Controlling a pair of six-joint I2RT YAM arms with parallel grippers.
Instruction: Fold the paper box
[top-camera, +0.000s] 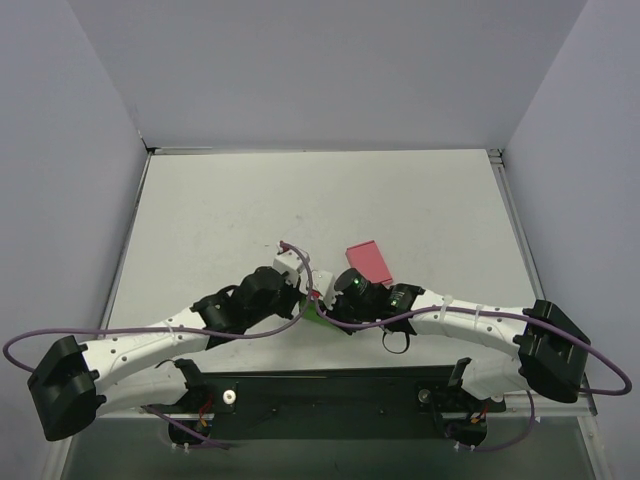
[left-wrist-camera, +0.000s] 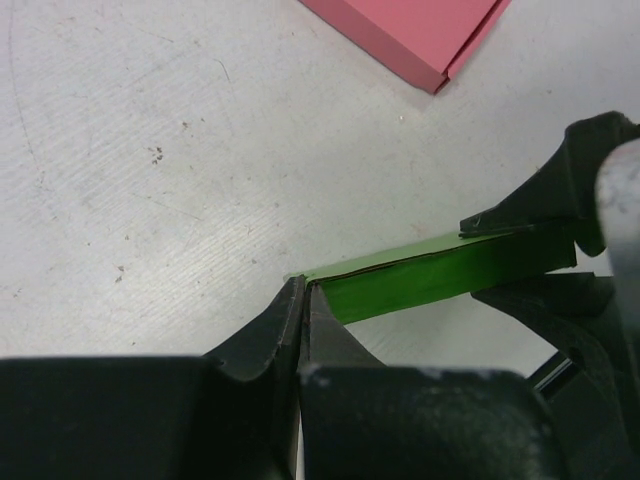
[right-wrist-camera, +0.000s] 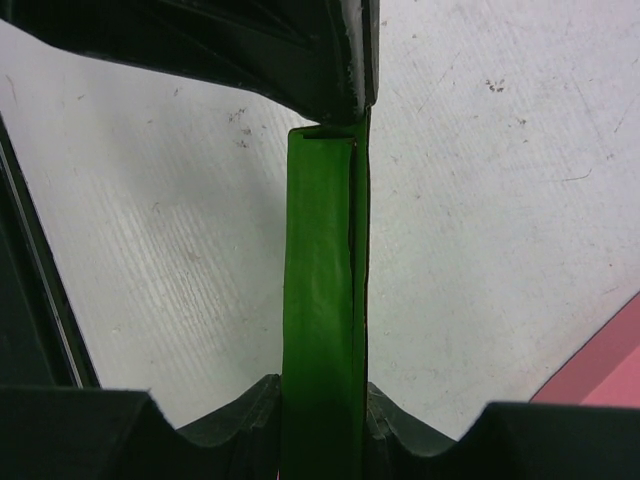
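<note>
Paper box (right-wrist-camera: 318, 300) mostly hidden from above (green sliver); left fingers (left-wrist-camera: 272, 330) pinch one end, right fingers (right-wrist-camera: 235, 412) other.

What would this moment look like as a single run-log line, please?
left end effector: shut on one end of paper box | right end effector: gripping other end | pink box: apart, untouched

Bright green thin-card paper box (right-wrist-camera: 320, 300), dark seam line along one edge. Flat rectangular pink card box (left-wrist-camera: 400, 30). Surface (left-wrist-camera: 150, 150) off-white, faintly scratched, speckled; left fingers (left-wrist-camera: 262, 335) and right fingers (right-wrist-camera: 240, 415) black.
</note>
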